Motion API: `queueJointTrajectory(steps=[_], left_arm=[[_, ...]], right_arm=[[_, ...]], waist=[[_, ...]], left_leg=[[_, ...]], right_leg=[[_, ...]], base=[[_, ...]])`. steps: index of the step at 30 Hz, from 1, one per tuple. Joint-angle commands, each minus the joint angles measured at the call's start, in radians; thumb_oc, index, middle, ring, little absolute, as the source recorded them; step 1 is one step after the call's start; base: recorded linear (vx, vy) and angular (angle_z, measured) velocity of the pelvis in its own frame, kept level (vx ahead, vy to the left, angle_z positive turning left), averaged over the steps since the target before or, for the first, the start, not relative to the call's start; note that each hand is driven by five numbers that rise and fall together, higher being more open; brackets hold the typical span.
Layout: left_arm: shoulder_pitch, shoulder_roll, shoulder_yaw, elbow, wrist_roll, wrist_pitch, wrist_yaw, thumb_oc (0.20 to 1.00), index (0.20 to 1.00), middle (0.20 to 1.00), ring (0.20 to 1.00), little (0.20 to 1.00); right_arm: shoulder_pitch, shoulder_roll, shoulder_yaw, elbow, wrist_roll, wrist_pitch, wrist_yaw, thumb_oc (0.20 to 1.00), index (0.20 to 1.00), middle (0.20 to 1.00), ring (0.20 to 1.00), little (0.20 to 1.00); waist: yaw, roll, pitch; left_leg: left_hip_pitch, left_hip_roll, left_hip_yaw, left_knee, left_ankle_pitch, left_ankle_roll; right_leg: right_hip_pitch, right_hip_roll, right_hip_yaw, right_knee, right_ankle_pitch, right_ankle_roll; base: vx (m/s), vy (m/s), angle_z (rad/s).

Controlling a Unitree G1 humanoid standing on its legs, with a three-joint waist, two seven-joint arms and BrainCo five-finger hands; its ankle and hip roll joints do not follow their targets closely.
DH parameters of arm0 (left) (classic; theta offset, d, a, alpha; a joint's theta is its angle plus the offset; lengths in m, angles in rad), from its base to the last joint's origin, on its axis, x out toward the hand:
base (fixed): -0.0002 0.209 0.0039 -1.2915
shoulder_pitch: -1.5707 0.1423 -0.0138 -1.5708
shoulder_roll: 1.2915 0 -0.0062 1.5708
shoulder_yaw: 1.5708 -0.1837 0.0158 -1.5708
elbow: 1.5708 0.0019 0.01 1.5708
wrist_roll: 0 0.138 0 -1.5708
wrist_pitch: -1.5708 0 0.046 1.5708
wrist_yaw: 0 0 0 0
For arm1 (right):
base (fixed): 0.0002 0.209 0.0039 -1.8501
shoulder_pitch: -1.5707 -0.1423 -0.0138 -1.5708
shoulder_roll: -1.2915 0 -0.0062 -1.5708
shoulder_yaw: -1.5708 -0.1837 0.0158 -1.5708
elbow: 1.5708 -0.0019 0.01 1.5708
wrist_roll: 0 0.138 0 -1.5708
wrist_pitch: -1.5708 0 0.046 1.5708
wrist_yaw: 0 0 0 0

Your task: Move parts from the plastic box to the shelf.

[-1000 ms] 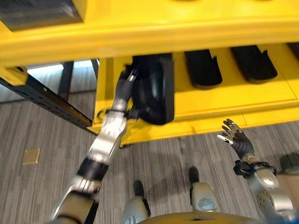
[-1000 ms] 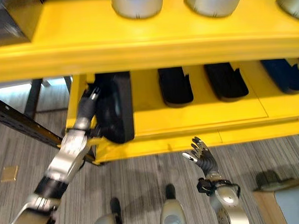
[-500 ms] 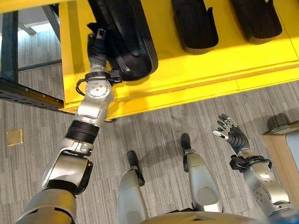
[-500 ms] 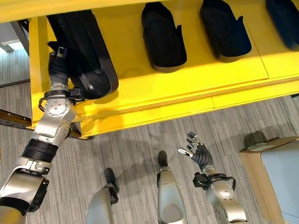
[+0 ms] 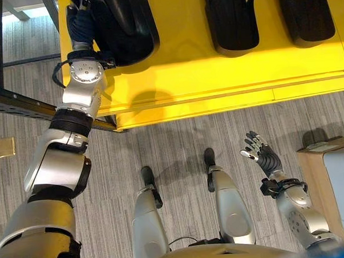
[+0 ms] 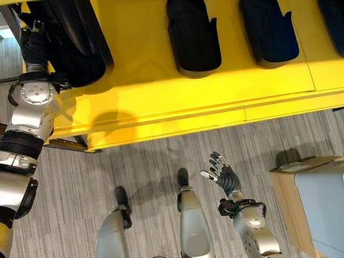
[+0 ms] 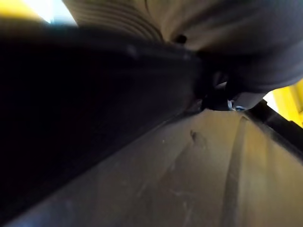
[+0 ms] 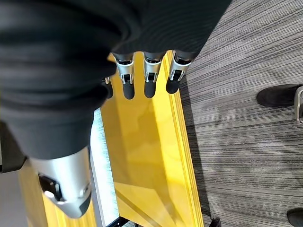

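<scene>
Glossy black moulded part [image 5: 124, 25] on smooth yellow shelf [image 5: 215, 75] — left robot hand [image 5: 80, 21] fingers hidden, right robot hand [image 5: 260, 155] splayed.

Left hand [image 5: 80, 21] fingers behind part [image 5: 124, 25]

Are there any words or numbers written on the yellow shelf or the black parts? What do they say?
None: no words, numbers or signs can be read.
Yellow shelf: plain, no print.
Black parts: plain dark, no labels showing.
Box at the right edge: a small patch on its top rim might be a label, but it is too small to read.
</scene>
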Motion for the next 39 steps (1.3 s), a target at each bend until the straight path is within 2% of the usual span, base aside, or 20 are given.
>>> queueJointTrajectory(steps=[1, 7, 14, 23, 33, 39], left_arm=[[-0.102, 0.062, 0.016, -0.001, -0.006, -0.045, -0.011, 0.2, 0.2, 0.2, 0.2, 0.2], [-0.116, 0.043, 0.002, 0.074, 0.006, -0.021, -0.023, 0.2, 0.2, 0.2, 0.2, 0.2], [-0.063, -0.024, 0.074, 0.131, -0.093, -0.019, -0.021, 0.2, 0.2, 0.2, 0.2, 0.2], [-0.021, -0.059, 0.113, 0.15, -0.098, -0.008, -0.017, 0.2, 0.2, 0.2, 0.2, 0.2], [-0.022, -0.044, 0.121, 0.157, -0.069, 0.004, -0.01, 0.2, 0.2, 0.2, 0.2, 0.2], [-0.042, -0.007, 0.113, 0.175, -0.025, 0.015, -0.005, 0.2, 0.2, 0.2, 0.2, 0.2]], right_arm=[[0.017, -0.052, -0.005, -0.037, 0.045, -0.052, 0.012, 1.0, 1.0, 1.0, 1.0, 1.0], [0.022, -0.055, 0.002, -0.032, 0.056, -0.052, 0.012, 1.0, 1.0, 1.0, 1.0, 1.0], [0.025, -0.048, 0.014, -0.029, 0.059, -0.049, -0.002, 1.0, 1.0, 1.0, 1.0, 1.0], [0.028, -0.05, 0.017, -0.035, 0.062, -0.052, -0.007, 1.0, 1.0, 1.0, 1.0, 1.0], [0.032, -0.062, 0.017, -0.034, 0.061, -0.051, -0.004, 1.0, 1.0, 1.0, 1.0, 1.0], [0.029, -0.07, 0.015, -0.03, 0.067, -0.053, 0.008, 1.0, 1.0, 1.0, 1.0, 1.0]], waist=[[-0.007, -0.007, -0.06], [-0.012, -0.009, -0.054], [-0.014, -0.019, -0.045], [-0.014, -0.031, -0.037], [-0.011, -0.035, -0.032], [-0.006, -0.034, -0.034]], left_leg=[[-0.043, 0.047, -0.008, 0.053, -0.024, -0.025], [-0.059, 0.051, -0.008, 0.076, -0.034, -0.024], [-0.079, 0.053, -0.009, 0.091, -0.04, -0.026], [-0.098, 0.055, -0.008, 0.101, -0.043, -0.025], [-0.109, 0.055, -0.008, 0.108, -0.046, -0.025], [-0.117, 0.053, -0.006, 0.11, -0.046, -0.023]], right_leg=[[0.021, -0.043, 0.006, 0.036, -0.058, 0.036], [0.003, -0.039, 0.01, 0.055, -0.065, 0.033], [-0.018, -0.036, 0.018, 0.072, -0.075, 0.024], [-0.034, -0.033, 0.019, 0.078, -0.075, 0.02], [-0.046, -0.033, 0.021, 0.081, -0.072, 0.02], [-0.049, -0.035, 0.019, 0.077, -0.067, 0.022]], base=[[0.0, 0.0, 0.0], [0.0, 0.0, -0.02], [0.0, 0.0, -0.01], [0.0, -0.001, -0.01], [0.0, 0.0, 0.0], [0.0, 0.0, 0.0]])
